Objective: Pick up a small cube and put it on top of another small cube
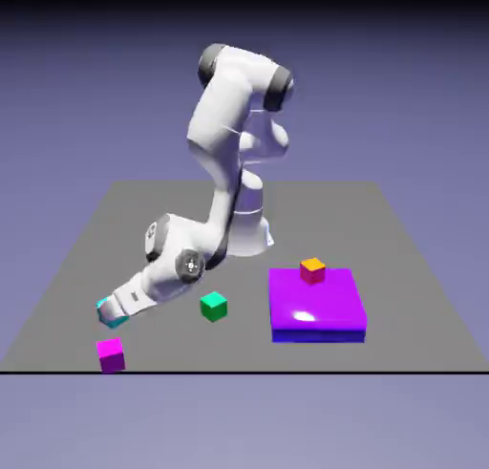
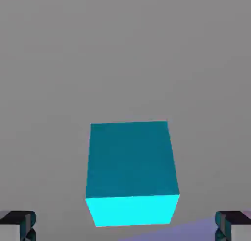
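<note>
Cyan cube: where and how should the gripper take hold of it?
Probably by two opposite upright sides, coming from above: the cyan cube sits flat-faced and squarely between the open gripper's fingertips, with room either side.

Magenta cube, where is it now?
In the exterior view, the magenta cube sits at the left, by the table's front edge, below the gripper.

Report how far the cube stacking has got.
Nothing is stacked among the small cubes yet: the small green cube and small magenta cube each sit singly on the dark grey table. In hand: the open two-finger gripper is lined up at the small cyan cube. Left: grip, lift, place it on another.
</note>
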Action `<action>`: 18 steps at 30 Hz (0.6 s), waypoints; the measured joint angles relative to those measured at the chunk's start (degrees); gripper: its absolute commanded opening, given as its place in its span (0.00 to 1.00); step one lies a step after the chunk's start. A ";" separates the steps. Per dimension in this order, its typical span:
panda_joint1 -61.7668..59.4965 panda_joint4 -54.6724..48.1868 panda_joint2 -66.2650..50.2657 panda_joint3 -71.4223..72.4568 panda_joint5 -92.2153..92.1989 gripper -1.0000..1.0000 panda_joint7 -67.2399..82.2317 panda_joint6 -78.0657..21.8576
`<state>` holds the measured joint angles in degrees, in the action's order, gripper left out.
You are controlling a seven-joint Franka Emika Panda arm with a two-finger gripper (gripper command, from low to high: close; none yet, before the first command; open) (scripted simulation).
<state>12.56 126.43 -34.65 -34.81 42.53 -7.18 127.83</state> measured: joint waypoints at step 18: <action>17.37 -7.10 -6.95 -13.30 -5.48 0.00 16.72 9.61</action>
<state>29.94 119.33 -41.60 -48.11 37.05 9.54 137.44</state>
